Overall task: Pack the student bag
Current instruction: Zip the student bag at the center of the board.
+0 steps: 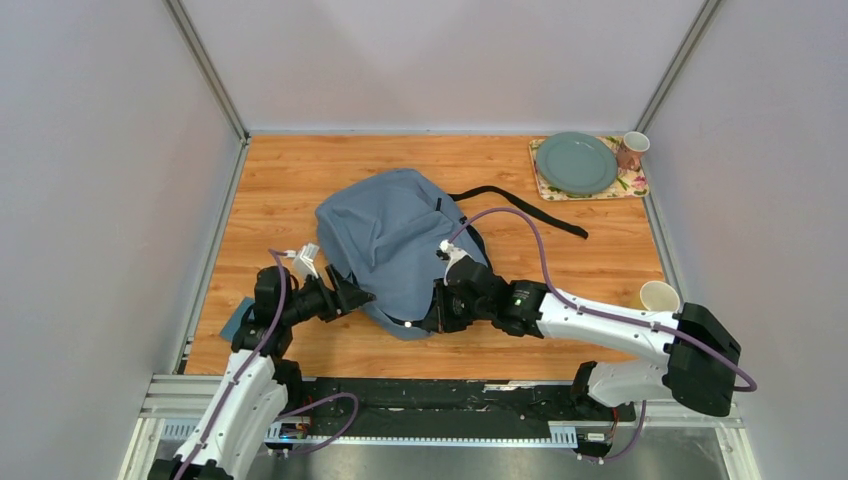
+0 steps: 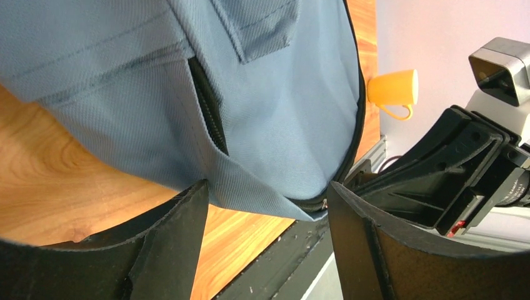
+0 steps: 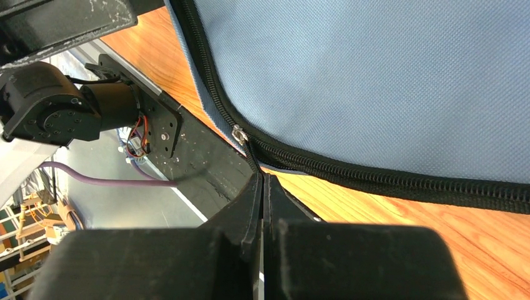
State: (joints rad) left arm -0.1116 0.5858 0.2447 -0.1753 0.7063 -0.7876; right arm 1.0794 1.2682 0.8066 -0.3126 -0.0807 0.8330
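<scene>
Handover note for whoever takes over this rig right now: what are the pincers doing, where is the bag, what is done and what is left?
Left pincer: open, straddling the near-left edge of the student bag, not clamping it.
Right pincer: shut on the zip pull at the bag's near edge.
Bag: lying flat on the wooden table.
Done: zip pull gripped.
Left: run the zip and load the bag. The contents are hidden, and no packing is visible.

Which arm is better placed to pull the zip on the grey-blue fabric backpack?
Right. The right gripper is shut on the zip pull of the grey-blue fabric backpack; the left gripper stands open, gripping nothing.
</scene>
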